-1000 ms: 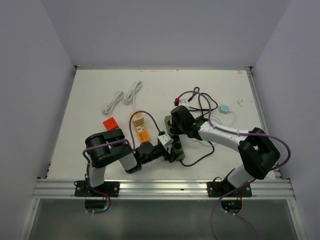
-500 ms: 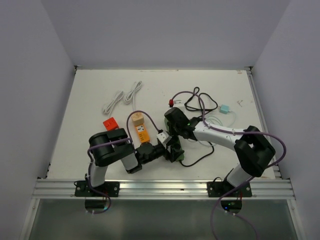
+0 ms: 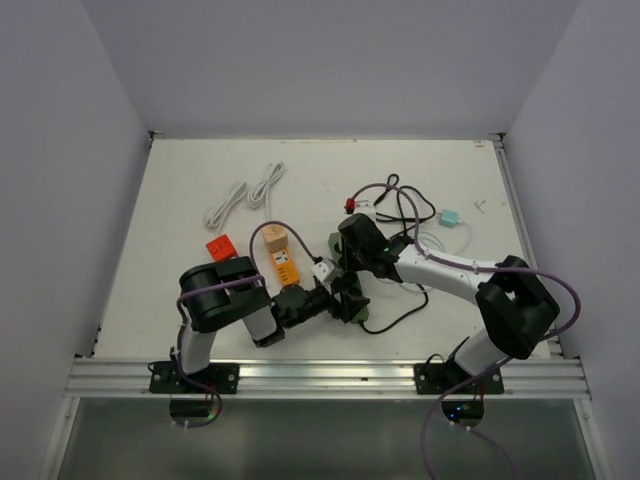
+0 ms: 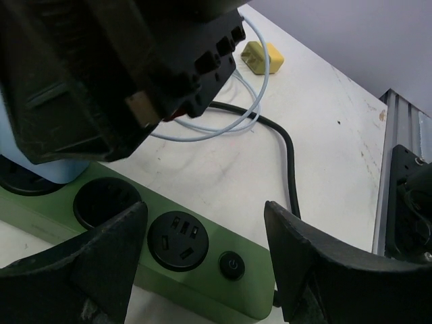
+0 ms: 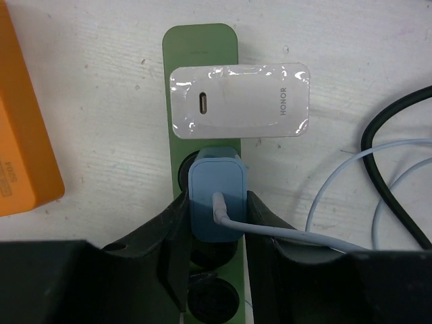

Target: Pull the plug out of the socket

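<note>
A green power strip (image 5: 199, 74) lies on the white table; it also shows in the top view (image 3: 358, 308) and the left wrist view (image 4: 202, 273). A white HONOR charger (image 5: 239, 101) sits plugged in at its far end. My right gripper (image 5: 214, 216) is shut on a light blue plug (image 5: 214, 196) with a pale cable, right over a socket. I cannot tell whether its pins are still in. My left gripper (image 4: 202, 263) is open. Its fingers (image 4: 88, 270) straddle the strip's end by the power button (image 4: 231, 264).
An orange box (image 3: 284, 262) and a red block (image 3: 220, 246) lie left of the strip. White cables (image 3: 245, 195) lie at the far left. A black cord (image 3: 400, 310), pale cable loops and a teal adapter (image 3: 448, 217) lie to the right.
My right gripper swung slightly toward the left arm, then back to the right, still on the blue plug. The attached cables shifted with it. The left gripper stayed at the strip.
</note>
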